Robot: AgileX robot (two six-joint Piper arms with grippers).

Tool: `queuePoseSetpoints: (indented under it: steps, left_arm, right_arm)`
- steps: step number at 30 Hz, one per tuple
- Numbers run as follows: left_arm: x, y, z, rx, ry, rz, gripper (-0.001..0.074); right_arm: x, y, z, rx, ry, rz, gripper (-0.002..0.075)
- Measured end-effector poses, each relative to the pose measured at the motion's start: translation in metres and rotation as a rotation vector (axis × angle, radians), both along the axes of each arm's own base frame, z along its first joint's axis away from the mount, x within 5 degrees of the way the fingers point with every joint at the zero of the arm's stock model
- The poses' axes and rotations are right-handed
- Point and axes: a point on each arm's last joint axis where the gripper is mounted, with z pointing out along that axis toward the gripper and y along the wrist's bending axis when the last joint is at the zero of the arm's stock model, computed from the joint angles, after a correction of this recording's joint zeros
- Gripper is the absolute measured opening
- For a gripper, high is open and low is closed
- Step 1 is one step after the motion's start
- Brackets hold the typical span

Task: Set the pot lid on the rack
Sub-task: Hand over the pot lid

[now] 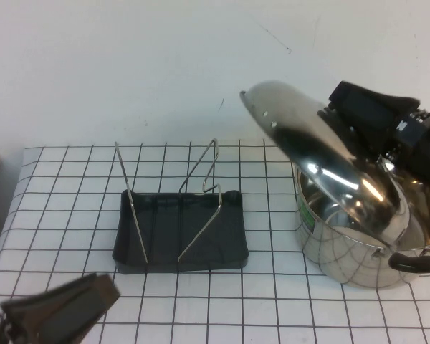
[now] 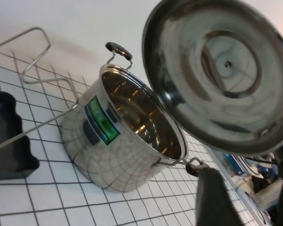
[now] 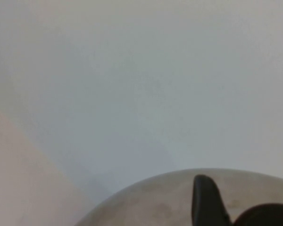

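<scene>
Right gripper [image 1: 358,115] pinches pot lid [image 1: 322,158] aloft; left gripper [image 1: 57,315], state unclear, sees its underside.

Rack [image 1: 180,231] left of pot [image 1: 358,240]

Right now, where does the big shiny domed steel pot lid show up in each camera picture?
High view: the domed steel pot lid hangs tilted at right above the deep steel pot, held by the right gripper.
Left wrist view: its underside fills the upper right.
Right wrist view: its rim curves along the bottom.
Shared landmark: the pot.
</scene>
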Motion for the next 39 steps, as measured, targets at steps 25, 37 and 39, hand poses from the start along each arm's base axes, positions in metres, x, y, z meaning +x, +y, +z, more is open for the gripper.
queuePoseSetpoints:
  steps: [25, 37, 39]
  left_arm:
    - [0.139, -0.025, 0.077, -0.068, 0.144, -0.269, 0.0484]
    - [0.171, -0.100, 0.086, -0.007, 0.117, -0.435, 0.0484]
    - [0.178, -0.108, 0.085, -0.004, 0.120, -0.447, 0.0484]
  right_arm:
    - [-0.002, 0.003, -0.002, -0.136, -0.122, 0.001, 0.0333]
    - [0.000, 0.001, -0.001, -0.126, -0.127, -0.025, 0.0333]
    - [0.000, 0.000, -0.001, -0.121, -0.125, -0.032, 0.0333]
